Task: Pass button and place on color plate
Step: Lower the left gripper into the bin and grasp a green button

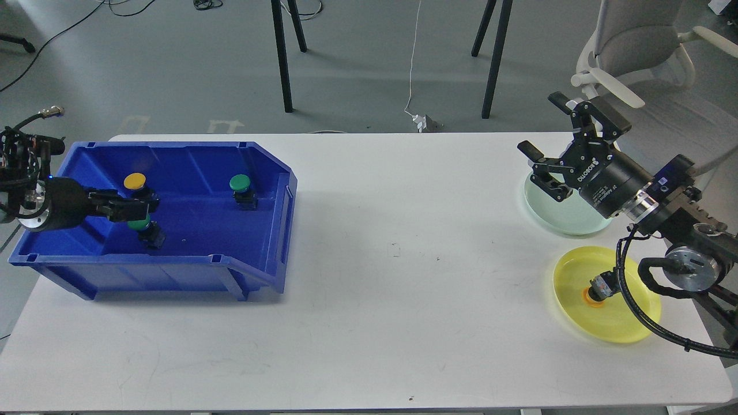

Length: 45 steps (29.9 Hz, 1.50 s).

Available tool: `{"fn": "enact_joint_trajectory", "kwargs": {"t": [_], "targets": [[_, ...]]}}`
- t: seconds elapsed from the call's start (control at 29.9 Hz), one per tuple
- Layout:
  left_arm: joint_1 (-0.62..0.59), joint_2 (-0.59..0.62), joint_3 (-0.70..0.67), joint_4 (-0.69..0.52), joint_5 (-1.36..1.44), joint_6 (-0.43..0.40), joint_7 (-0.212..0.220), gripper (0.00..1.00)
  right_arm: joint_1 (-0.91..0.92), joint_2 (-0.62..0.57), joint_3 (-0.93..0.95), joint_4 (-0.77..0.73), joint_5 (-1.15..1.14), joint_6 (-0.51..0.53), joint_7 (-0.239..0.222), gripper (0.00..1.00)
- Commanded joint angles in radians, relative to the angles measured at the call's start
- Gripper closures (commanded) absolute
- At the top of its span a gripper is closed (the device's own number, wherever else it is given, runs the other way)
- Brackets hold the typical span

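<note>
We are looking at a lab or office test space rather than a home. A plain white bench (369,276) stands on a grey floor (173,57) crossed by loose cables (69,29), with a white cord running to a plug adapter (424,122). Black stand legs (282,57) and a pale office chair (640,52) sit behind it.

White table (369,276), bearing a blue bin (173,271) around the left jaws, a pale green plate (568,222) under the right jaws, a yellow plate (611,323) nearer than those.
</note>
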Motion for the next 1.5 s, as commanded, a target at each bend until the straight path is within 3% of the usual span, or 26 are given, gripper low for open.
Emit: {"fn": "enact_joint_trajectory", "kwargs": {"t": [0.0,0.4,0.64,0.94,1.1,1.47], "targets": [[0.003,-0.025,0.000,0.040,0.001,-0.002,0.000,0.11,-0.002,-0.003,0.000,0.000,0.000,0.003,0.000,0.03],[0.023,-0.073,0.000,0.108,0.001,-0.025,0.000,0.16,-0.011,-0.005,-0.001,0.000,0.000,0.003,0.000,0.03],[0.023,-0.073,0.000,0.108,0.003,-0.062,0.000,0.30,-0.012,-0.007,-0.001,0.000,0.000,0.003,0.000,0.03],[0.023,-0.073,0.000,0.108,0.003,-0.064,0.000,0.41,-0.019,-0.007,-0.001,0.000,0.000,0.003,0.000,0.03],[0.023,-0.073,0.000,0.108,0.003,-0.064,0.000,0.53,-0.022,-0.006,-0.001,0.000,0.000,0.003,0.000,0.03],[0.023,-0.074,0.003,0.108,0.004,-0.062,0.000,0.70,-0.022,-0.005,-0.001,0.000,0.000,0.003,0.000,0.03]]}}
